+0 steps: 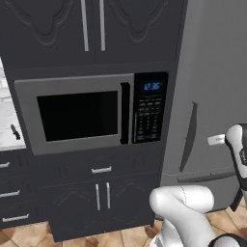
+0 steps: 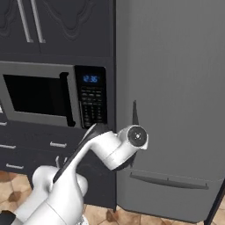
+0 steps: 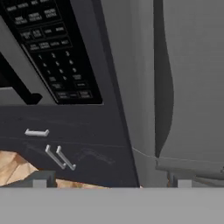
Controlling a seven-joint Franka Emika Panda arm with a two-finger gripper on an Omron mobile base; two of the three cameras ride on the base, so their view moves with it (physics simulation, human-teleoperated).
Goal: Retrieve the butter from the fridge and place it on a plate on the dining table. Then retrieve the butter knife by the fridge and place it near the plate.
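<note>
The fridge [image 1: 212,72] is a tall grey brushed-metal appliance with its door shut and a slim dark curved handle [image 1: 188,137]. It also fills the right of the right base view, fridge [image 2: 176,88]. In the hand view my gripper [image 3: 111,183] is open and empty. It faces the fridge handle [image 3: 162,87], which stands ahead of the right fingertip [image 3: 183,182], apart from it. A small dark butter knife [image 1: 15,131] lies on the pale counter at the far left. The butter is hidden behind the shut door. The plate and dining table are out of view.
A black-fronted microwave [image 1: 79,113] with a blue clock sits in dark cabinets [image 1: 101,198] left of the fridge. Drawers and cupboard doors with silver pulls lie below it. Tan floor tiles [image 1: 29,236] run along the bottom. My own white arm [image 2: 110,149] crosses in front of the fridge's left edge.
</note>
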